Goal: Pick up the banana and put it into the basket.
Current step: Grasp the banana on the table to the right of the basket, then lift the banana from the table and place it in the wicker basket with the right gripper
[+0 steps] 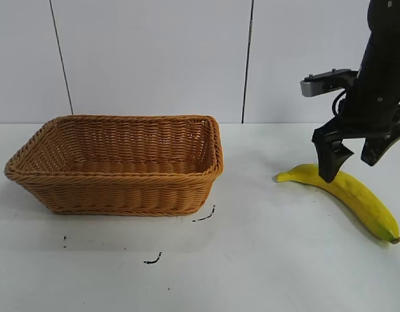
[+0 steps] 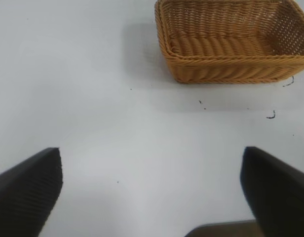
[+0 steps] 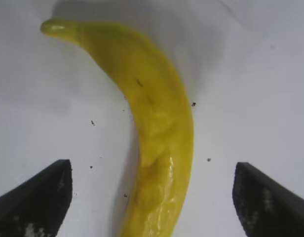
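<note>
The yellow banana (image 1: pixel 356 194) lies on the white table at the right, its curved stem end pointing toward the basket. It fills the middle of the right wrist view (image 3: pixel 159 133). My right gripper (image 1: pixel 350 162) is open and hangs just above the banana, one finger on each side of it, not touching it. The tan wicker basket (image 1: pixel 119 188) stands empty at the left and also shows in the left wrist view (image 2: pixel 231 69). My left gripper (image 2: pixel 152 190) is open and empty over bare table, off to the side of the basket; it is out of the exterior view.
Small black marks (image 1: pixel 153 260) dot the table in front of the basket. A white panelled wall (image 1: pixel 154 58) runs behind the table. Bare table lies between the basket and the banana.
</note>
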Motion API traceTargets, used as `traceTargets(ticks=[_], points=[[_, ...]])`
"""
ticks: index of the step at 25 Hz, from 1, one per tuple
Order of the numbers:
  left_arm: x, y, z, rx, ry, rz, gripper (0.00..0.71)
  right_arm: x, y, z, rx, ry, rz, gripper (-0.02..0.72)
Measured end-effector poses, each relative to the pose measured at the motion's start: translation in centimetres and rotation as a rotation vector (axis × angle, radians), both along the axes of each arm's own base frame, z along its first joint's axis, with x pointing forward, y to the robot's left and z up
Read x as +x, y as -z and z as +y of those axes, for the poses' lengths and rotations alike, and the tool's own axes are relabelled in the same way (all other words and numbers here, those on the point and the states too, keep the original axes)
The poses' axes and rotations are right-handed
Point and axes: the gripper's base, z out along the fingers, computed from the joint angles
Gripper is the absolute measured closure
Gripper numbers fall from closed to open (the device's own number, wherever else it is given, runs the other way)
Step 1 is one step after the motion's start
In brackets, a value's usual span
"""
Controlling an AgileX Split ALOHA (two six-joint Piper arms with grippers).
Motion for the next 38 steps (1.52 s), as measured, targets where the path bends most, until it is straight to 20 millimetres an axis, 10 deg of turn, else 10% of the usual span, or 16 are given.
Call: traceTargets(ticks=[15, 21, 25, 38], points=[[0.0, 0.0, 0.0, 0.000, 0.000, 0.000, 0.015, 0.7, 3.6, -0.3, 0.029, 0.039, 0.017, 0.090], [0.0, 0.0, 0.0, 0.000, 0.000, 0.000, 0.015, 0.6, 3.6, -0.4, 0.030, 0.043, 0.021, 0.402], [0.0, 0.0, 0.0, 0.000, 0.000, 0.000, 0.015, 0.6, 3.4, -0.4, 0.030, 0.042, 0.018, 0.391], [0.0, 0.0, 0.0, 0.000, 0.000, 0.000, 0.015, 2.9, -8.1, -0.3, 0.024, 0.033, -0.030, 0.391]])
